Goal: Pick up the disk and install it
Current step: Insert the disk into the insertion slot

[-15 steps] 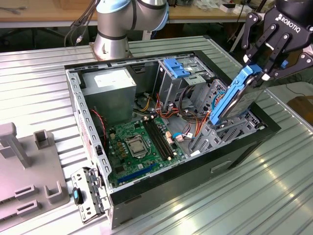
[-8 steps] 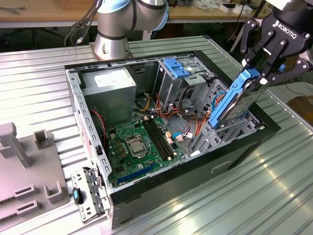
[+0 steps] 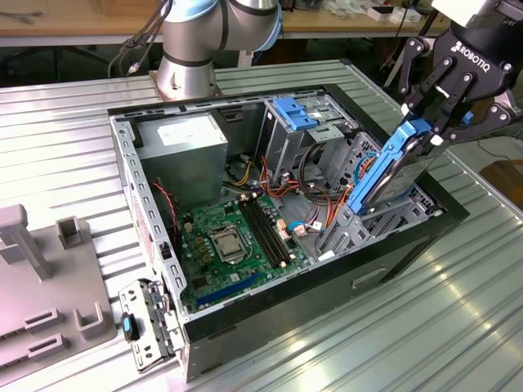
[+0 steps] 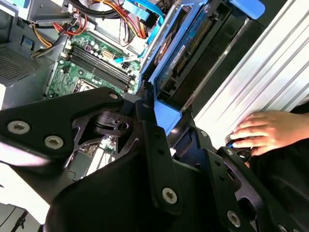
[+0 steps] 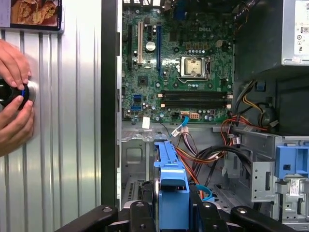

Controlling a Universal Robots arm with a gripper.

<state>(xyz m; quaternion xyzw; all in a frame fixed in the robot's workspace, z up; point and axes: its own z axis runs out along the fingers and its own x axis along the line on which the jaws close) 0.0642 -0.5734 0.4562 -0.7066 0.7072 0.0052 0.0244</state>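
Sitting tilted at the exterior view's right, the disk (image 3: 386,171) is pointing its long axis from upper right down to lower left, with the lower end dipping into the open computer case (image 3: 270,320). It's looking like a flat grey metal slab with a glossy blue plastic rail. Black jaws are clamping its top end over the ribbed metal counter (image 3: 425,327).

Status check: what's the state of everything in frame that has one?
disk: gripped, steeply tilted, lower end inside the case, not seated.
gripper: shut on the disk's upper end.
computer case: lying on its side, side panel off.
processor socket: uncovered, no cooler.
person's hand: resting on a round black device.
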